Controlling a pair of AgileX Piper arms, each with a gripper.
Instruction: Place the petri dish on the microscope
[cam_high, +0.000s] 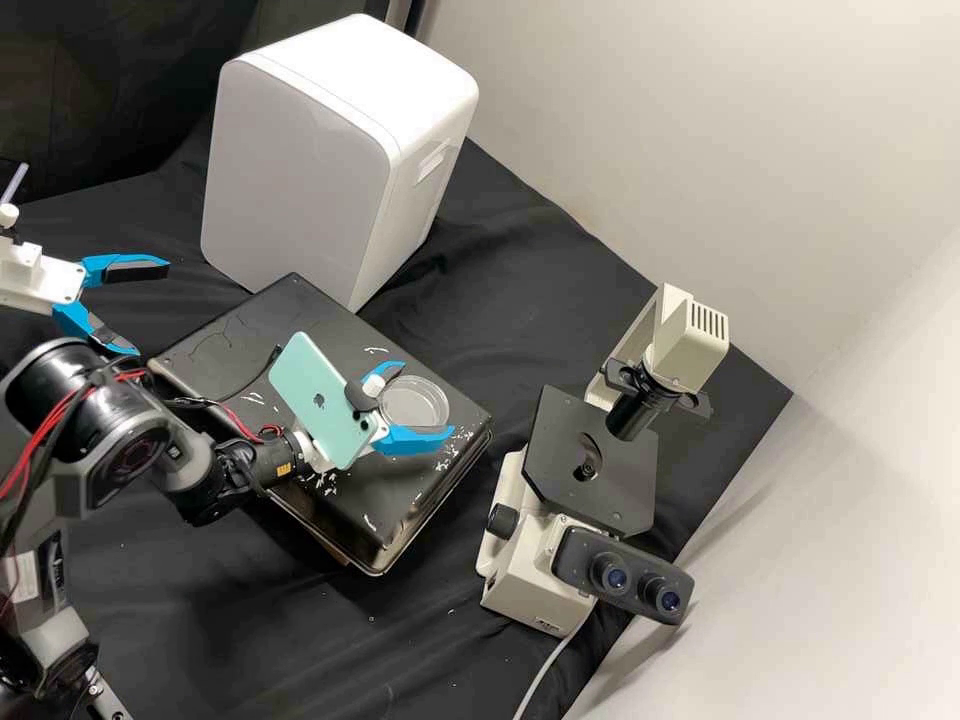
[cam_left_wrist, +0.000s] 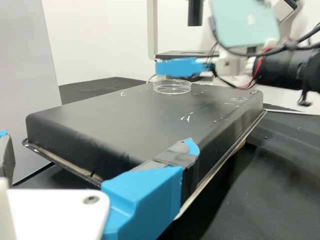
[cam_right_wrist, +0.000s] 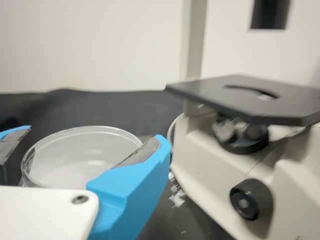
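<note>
bright even room light; soft glare on the black tray (cam_high: 250, 350).

In the high view the right arm extends from 8 o'clock toward centre, forearm roughly level, and the right gripper (cam_high: 425, 398) has its fingers parted wide. The left gripper (cam_high: 150, 307) sits at 9 o'clock, fingers also apart, seemingly tilted slightly downward.

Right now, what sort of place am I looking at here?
Most likely a laboratory bench. A white-bodied microscope with a black stage and twin eyepieces stands on the black cloth, a clear round petri dish sits on a black tray beside it, and a white boxy appliance stands behind.
</note>
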